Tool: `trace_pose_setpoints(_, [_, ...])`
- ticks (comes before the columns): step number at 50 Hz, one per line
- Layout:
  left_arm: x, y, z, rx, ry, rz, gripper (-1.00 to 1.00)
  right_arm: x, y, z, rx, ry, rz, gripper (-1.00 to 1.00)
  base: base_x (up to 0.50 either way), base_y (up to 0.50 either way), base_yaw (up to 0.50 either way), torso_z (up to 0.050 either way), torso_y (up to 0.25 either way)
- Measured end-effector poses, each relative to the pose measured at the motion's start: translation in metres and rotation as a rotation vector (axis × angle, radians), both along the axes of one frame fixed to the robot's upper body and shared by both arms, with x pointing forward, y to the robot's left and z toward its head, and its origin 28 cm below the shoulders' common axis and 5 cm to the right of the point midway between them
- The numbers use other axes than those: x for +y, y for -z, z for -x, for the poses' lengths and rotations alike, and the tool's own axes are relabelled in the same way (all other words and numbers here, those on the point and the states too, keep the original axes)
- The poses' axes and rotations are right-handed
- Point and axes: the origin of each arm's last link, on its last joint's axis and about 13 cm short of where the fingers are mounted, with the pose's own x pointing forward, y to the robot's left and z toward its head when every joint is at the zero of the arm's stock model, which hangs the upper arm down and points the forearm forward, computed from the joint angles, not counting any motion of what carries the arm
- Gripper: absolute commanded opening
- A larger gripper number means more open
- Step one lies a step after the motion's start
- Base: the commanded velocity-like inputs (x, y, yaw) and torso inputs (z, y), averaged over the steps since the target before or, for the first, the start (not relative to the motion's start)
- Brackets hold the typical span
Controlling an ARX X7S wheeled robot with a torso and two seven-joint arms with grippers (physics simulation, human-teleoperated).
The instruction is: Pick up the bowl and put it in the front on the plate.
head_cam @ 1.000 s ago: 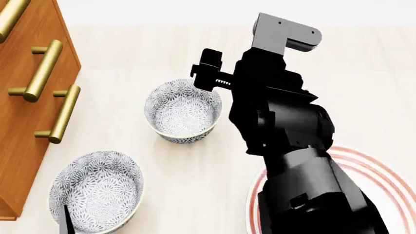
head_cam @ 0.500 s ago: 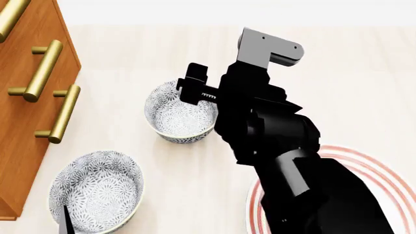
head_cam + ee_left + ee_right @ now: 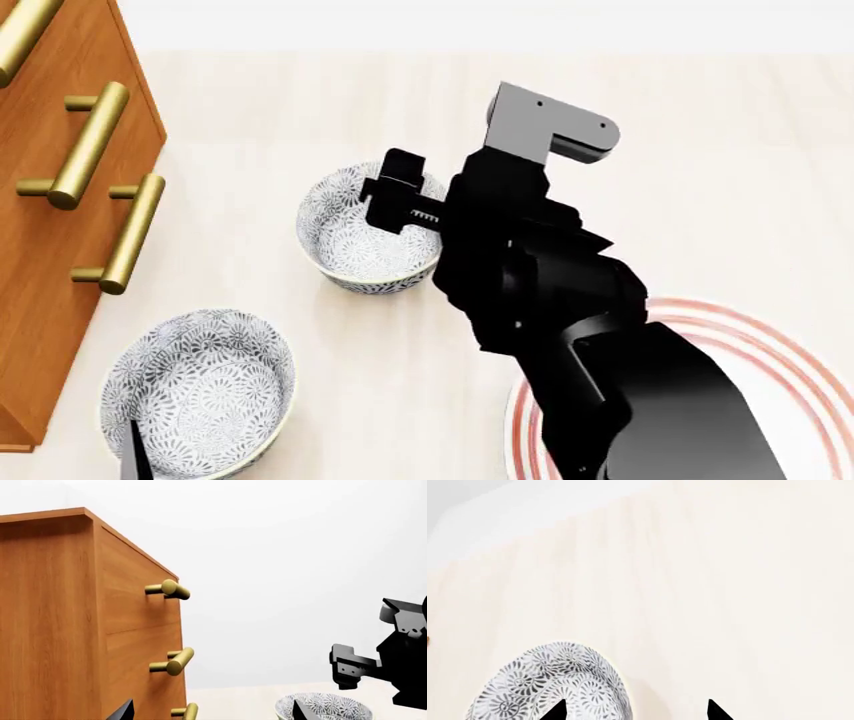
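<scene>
The bowl [image 3: 358, 232], white with a dense grey-blue floral pattern, stands on the pale floor beyond a look-alike bowl [image 3: 200, 388]. My right gripper [image 3: 400, 205] hangs over the far bowl's right rim. In the right wrist view it [image 3: 635, 711] is open, one fingertip [image 3: 558, 711] over the bowl [image 3: 554, 685] and the other outside its wall. The plate [image 3: 767, 345], white with red rings, lies at the lower right, mostly hidden by my right arm. My left gripper [image 3: 212, 716] is open and holds nothing; one fingertip [image 3: 134, 455] shows over the near bowl.
A wooden cabinet [image 3: 60, 210] with brass handles [image 3: 88, 145] stands along the left; it fills the left part of the left wrist view as the cabinet [image 3: 73, 630]. That view also shows a bowl [image 3: 327, 706] with the right gripper [image 3: 350, 665] above it.
My right arm has swung left and slightly nearer, bringing its gripper from beside the far bowl to over that bowl's right rim. The left arm and both bowls have not moved.
</scene>
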Motion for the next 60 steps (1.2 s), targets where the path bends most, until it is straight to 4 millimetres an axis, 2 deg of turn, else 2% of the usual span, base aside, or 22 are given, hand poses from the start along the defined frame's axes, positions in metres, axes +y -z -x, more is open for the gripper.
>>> trace_pose_setpoints(60, [-0.001,0.002,0.0,0.01,0.007,-0.007,1.0,0.009,0.014,0.006,0.052,-0.019,-0.059,1.0,0.0,0.0,0.0,0.0,0.0])
